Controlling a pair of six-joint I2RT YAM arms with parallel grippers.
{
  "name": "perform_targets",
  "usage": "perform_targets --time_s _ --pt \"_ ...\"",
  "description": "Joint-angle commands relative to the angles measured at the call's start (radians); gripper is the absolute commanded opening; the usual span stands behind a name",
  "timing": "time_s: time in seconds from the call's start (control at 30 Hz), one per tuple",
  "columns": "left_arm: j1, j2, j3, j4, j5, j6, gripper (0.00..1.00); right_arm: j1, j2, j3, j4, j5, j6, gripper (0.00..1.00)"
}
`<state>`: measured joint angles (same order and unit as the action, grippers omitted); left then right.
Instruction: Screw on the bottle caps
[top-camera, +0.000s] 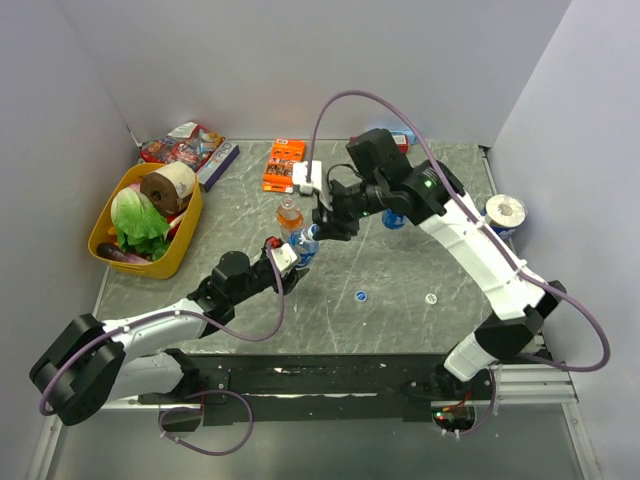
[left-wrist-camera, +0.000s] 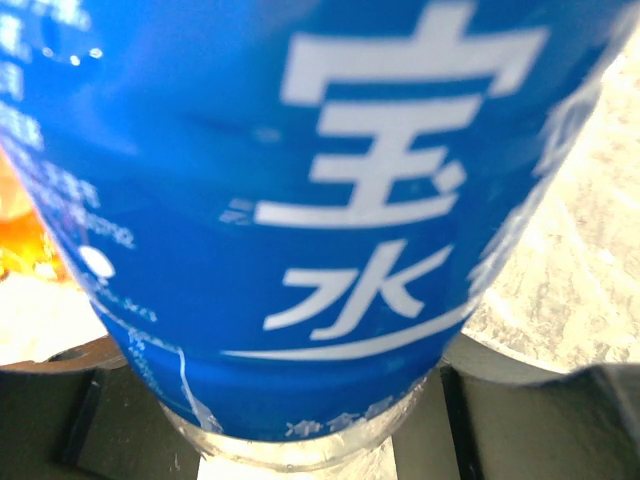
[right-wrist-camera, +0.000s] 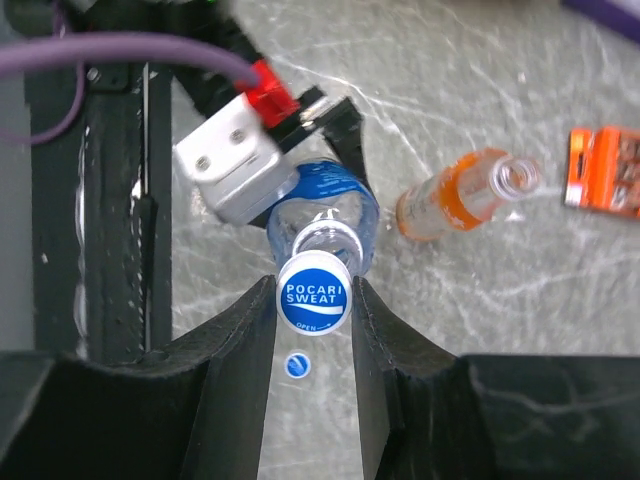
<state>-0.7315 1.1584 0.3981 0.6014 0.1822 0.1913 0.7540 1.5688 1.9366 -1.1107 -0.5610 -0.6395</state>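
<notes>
**First cap poised at the neck; two bottles' worth left**

The right gripper, set narrow, pinches a small round blue plastic screw cap, printed face up. The cap sits directly over the mouth of a short clear plastic bottle with a blue label, which the left gripper clamps just beneath. The bottle's long axis is tilted, mouth towards the right gripper (whether the threads have caught, I cannot tell). Beside the left gripper, a taller clear plastic bottle of orange liquid stands uncapped. A second blue cap and a whitish cap lie loose on the table, nearer the bases than the right gripper.

Yellow basket of greens, orange box, perhaps a tape roll far right.
</notes>
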Motion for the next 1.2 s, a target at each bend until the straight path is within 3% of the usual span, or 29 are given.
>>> perform_targets --time_s 0.0,1.17 --pt "0.0 -0.035 -0.004 0.072 0.085 0.074 0.01 0.021 -0.111 -0.037 0.023 -0.094 -0.228 0.29" --pt "-0.005 -0.04 0.013 0.107 0.172 0.185 0.01 0.074 -0.087 -0.088 -0.12 -0.039 -0.457 0.28"
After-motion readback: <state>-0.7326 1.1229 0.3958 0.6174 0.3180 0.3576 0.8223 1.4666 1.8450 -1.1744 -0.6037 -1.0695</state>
